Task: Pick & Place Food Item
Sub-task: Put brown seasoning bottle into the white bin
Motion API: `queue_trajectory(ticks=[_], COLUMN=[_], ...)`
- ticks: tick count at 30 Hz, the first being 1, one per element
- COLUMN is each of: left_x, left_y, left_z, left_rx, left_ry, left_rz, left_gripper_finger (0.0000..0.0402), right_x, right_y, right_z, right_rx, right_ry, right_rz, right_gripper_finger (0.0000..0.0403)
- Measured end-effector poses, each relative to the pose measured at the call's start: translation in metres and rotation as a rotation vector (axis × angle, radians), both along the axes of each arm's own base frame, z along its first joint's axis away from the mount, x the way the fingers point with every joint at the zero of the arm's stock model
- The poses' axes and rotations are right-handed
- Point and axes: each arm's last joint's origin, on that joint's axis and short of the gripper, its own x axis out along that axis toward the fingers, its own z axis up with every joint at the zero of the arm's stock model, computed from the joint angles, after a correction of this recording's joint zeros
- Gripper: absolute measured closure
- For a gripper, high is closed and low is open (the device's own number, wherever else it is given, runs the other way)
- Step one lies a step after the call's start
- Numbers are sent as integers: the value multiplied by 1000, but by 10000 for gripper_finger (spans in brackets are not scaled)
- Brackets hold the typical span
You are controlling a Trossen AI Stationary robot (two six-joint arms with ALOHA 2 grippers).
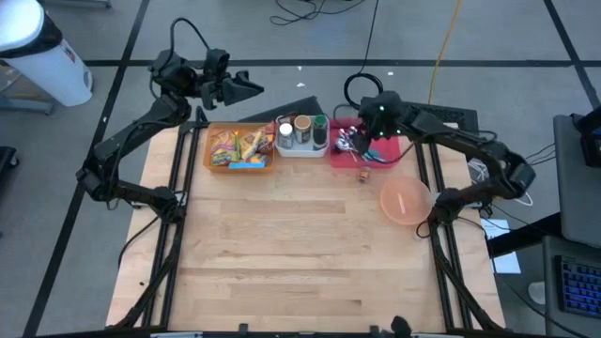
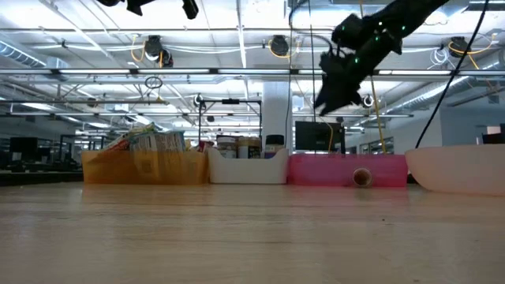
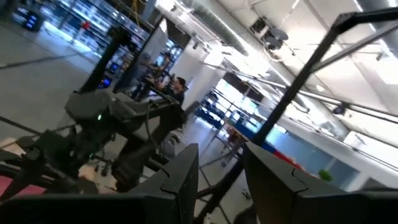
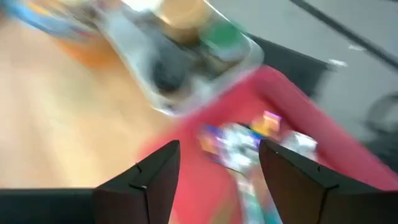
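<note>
The pink bowl (image 1: 406, 203) sits near me, empty. My right gripper (image 4: 219, 163), jaws apart, hovers over the pink tray (image 1: 390, 153); I'd centre on one wrapper before descending. The left gripper (image 3: 221, 165) waits far left, partly open.

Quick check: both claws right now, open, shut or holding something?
Left claw: open, empty, raised behind the table's far edge.
Right claw: open, empty, above the pink tray.

Your high view is evenly lit and sharp — only soft, short shadows lie beside the arms on the wooden table (image 1: 282, 244). In your low view, ceiling lights (image 2: 280, 46) glare in rows, the near tabletop is out of focus and the arm is a dark silhouette. Your right wrist view is heavily motion-blurred — the pink tray (image 4: 323, 134) smears. Your left wrist view is bright but soft.
</note>
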Motion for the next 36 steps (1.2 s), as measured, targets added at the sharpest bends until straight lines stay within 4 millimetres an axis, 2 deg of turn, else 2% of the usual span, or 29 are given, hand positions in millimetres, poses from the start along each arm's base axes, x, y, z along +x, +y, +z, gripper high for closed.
queue_trajectory(ticks=[4, 10, 17, 21, 26, 32, 36], left_x=[6, 16, 7, -8, -36, -68, -78], left_y=[-7, -24, -57, -75, -98, -120, -128], left_z=[-1, 0, 15, 25, 32, 31, 24], left_rx=[40, 54, 125, 176, 230, 280, 269], left_ry=[-1, 4, -25, -53, -47, -19, 39], left_rz=[-46, -144, -270, -283, -268, -192, -127], left_gripper_finger=[270, 270, 270, 270, 270, 270, 270], right_x=[9, 33, 56, 63, 70, 78, 82], right_y=[17, 40, 66, 78, 94, 121, 146], right_z=[16, 30, 49, 60, 66, 66, 62], right_rx=[91, 155, 207, 203, 339, 350, 235], right_ry=[-161, -350, -568, -675, -778, -774, -714], right_rz=[51, 61, 69, 122, 73, 103, 47], right_gripper_finger=[176, 166, 172, 173, 174, 175, 175])
